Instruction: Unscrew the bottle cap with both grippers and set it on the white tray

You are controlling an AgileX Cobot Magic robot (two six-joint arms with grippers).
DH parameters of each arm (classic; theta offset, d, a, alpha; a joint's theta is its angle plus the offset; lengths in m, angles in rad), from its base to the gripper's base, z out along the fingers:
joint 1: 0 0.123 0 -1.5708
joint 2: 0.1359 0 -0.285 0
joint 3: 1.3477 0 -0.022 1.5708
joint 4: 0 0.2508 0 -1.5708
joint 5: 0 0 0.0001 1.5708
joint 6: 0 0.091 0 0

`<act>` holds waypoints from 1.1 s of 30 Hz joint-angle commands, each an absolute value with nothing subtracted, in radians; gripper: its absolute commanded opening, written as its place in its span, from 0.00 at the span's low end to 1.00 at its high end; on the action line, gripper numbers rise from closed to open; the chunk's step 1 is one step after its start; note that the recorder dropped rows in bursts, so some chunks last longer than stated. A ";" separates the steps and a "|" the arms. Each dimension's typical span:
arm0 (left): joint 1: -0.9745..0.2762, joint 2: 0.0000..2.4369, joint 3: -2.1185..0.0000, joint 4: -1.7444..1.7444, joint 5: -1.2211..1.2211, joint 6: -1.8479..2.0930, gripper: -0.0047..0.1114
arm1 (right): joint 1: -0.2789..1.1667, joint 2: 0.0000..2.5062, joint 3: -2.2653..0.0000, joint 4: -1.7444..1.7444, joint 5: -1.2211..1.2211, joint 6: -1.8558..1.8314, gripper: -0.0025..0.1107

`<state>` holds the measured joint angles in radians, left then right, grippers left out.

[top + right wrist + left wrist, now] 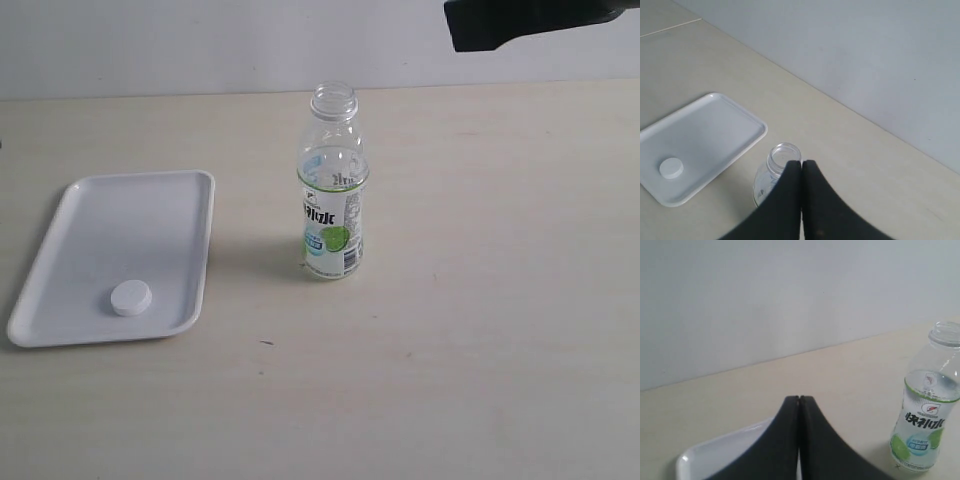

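Left gripper (799, 400) is showing its jaws pressed together and holding nothing; the right gripper (801, 164) is showing the same, empty and looking down on the bottle (332, 200) from above. That bottle is standing upright and uncapped on the surface (480, 330). The bottle cap (131, 298) is lying flat inside the white tray (150, 215), left of the bottle and well apart from both grippers. Judged from sides, the left one is working nearer the cap; no further placing appears needed.
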<state>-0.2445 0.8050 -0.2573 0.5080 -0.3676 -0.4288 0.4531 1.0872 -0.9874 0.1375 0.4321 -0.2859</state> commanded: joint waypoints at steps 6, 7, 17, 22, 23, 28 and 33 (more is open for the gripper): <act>-0.252 0.310 -0.096 0.477 -0.054 -0.634 0.04 | 0.447 1.082 -0.984 0.142 0.430 -0.283 0.02; -0.252 0.282 -0.079 0.477 -0.054 -0.700 0.04 | 0.447 1.082 -0.984 0.142 0.430 -0.283 0.02; -0.252 0.255 -0.062 0.479 -0.046 -0.726 0.04 | 0.447 1.082 -0.984 0.147 0.430 -0.283 0.02; -0.252 0.255 -0.062 0.481 -0.046 -0.726 0.04 | 0.447 1.082 -0.984 0.146 0.432 -0.283 0.02; -0.252 0.255 -0.062 0.488 -0.046 -0.719 0.04 | 0.447 1.082 -0.984 0.149 0.440 -0.283 0.02; -0.222 0.247 -0.062 0.532 -0.021 -0.699 0.04 | 0.447 1.082 -0.984 0.151 0.440 -0.283 0.02; -0.109 0.166 -0.062 0.509 0.109 -0.820 0.04 | 0.447 1.082 -0.984 0.151 0.440 -0.283 0.02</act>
